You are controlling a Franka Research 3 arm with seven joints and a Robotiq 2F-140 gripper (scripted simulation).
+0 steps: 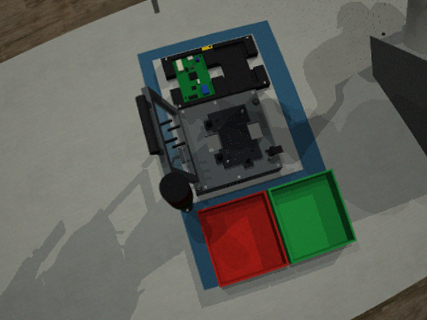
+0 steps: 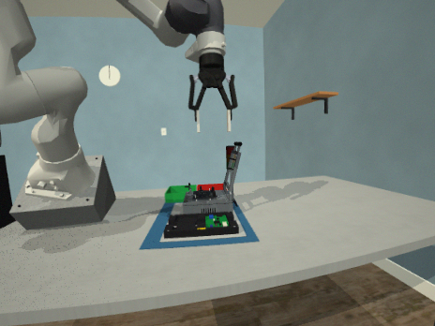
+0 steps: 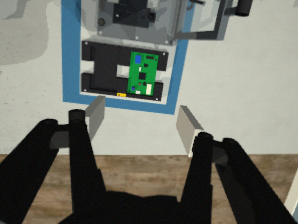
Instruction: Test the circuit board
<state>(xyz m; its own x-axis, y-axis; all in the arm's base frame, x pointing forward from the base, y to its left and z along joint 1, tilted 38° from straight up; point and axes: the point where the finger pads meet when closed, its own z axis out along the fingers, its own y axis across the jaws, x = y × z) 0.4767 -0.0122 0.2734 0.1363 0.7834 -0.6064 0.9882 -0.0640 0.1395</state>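
Note:
The green circuit board (image 1: 193, 76) lies face up in one pocket of the black tray (image 1: 215, 68); it also shows in the wrist view (image 3: 142, 73) and in the exterior view (image 2: 217, 220). Its white connector end points away from the tester. The tester (image 1: 232, 141) stands with its lid (image 1: 167, 134) raised, and the plate with pins (image 1: 235, 137) is bare. My gripper (image 2: 213, 123) hangs high above the tray, partly open and empty; its fingertips show in the wrist view (image 3: 140, 125).
The red bin (image 1: 242, 238) and the green bin (image 1: 311, 216) stand side by side beyond the tester. The signal tower (image 1: 175, 191) stands at the tester's corner. All sit on a blue-edged mat. The arm's base block (image 2: 63, 197) is off to one side.

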